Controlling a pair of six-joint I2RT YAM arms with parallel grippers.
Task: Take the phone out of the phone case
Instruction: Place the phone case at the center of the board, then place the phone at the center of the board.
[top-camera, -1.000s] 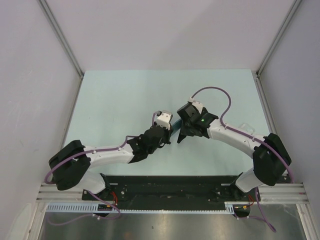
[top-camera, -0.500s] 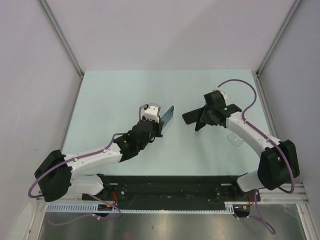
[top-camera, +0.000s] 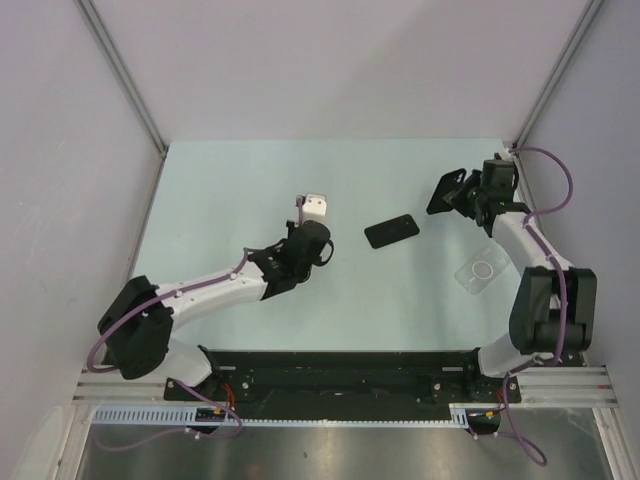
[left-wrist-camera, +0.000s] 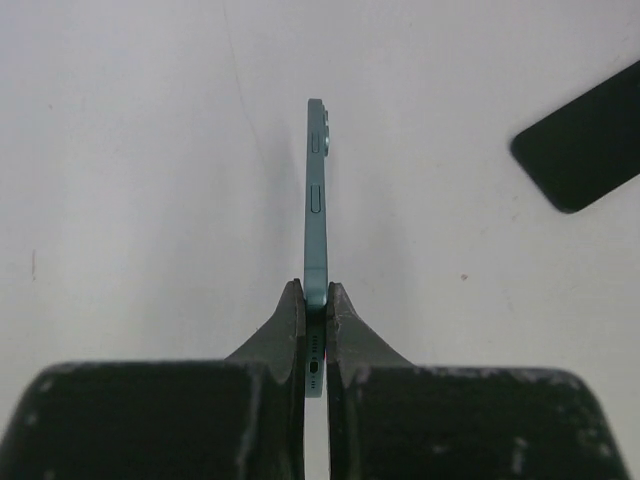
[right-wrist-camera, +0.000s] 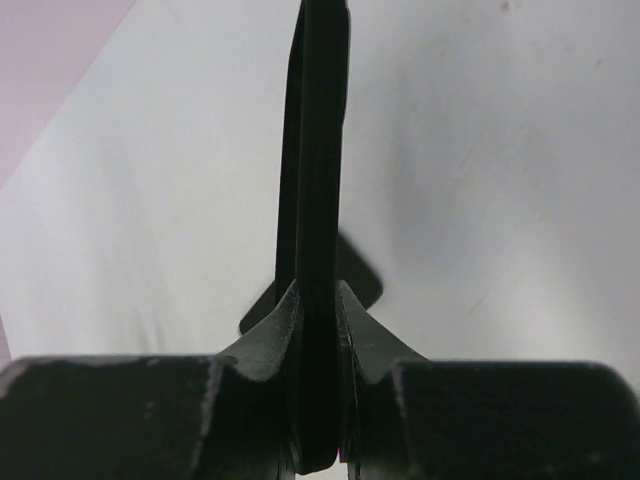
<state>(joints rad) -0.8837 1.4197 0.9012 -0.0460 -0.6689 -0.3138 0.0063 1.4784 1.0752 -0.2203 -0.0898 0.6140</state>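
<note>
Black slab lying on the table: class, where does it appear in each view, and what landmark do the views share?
Top external: black slab flat at mid-table, untouched.
Left wrist: upper right corner, right of the clamped phone.
Right wrist: probably the dark shape low behind the held black case, mostly hidden.
Shared landmark: the pale table.
</note>
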